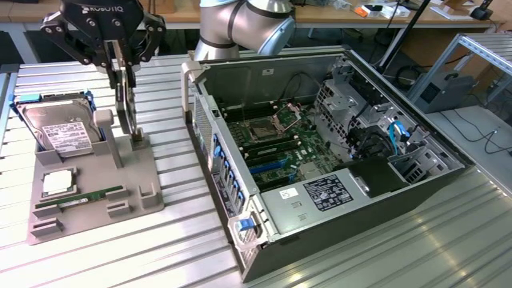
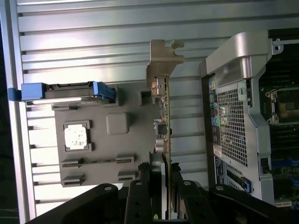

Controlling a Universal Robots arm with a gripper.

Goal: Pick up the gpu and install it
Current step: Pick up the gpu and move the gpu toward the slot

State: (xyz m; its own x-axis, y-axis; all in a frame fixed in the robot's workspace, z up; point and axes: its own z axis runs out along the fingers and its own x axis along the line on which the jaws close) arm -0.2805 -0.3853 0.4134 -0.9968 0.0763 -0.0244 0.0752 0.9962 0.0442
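Observation:
The gpu [image 1: 126, 111] is a thin black card standing on edge at the back of the grey parts holder [image 1: 140, 180], at the exterior view's left. My gripper [image 1: 122, 81] comes down from above, its two fingers pressed on either face of the card's upper edge. In the wrist view the gpu [image 2: 164, 121] shows edge-on with its pale metal bracket [image 2: 163, 58] at the far end, and my gripper [image 2: 164, 169] is shut on the near end. Whether the card has left the holder [image 2: 100, 140] I cannot tell.
The holder also carries a silver hard drive [image 1: 64, 129] in blue rails, a processor chip [image 1: 59, 182] and a green memory stick [image 1: 80, 198]. The open computer case [image 1: 264, 60] lies at the exterior view's right, its motherboard [image 1: 276, 144] exposed. The arm's base stands behind the case.

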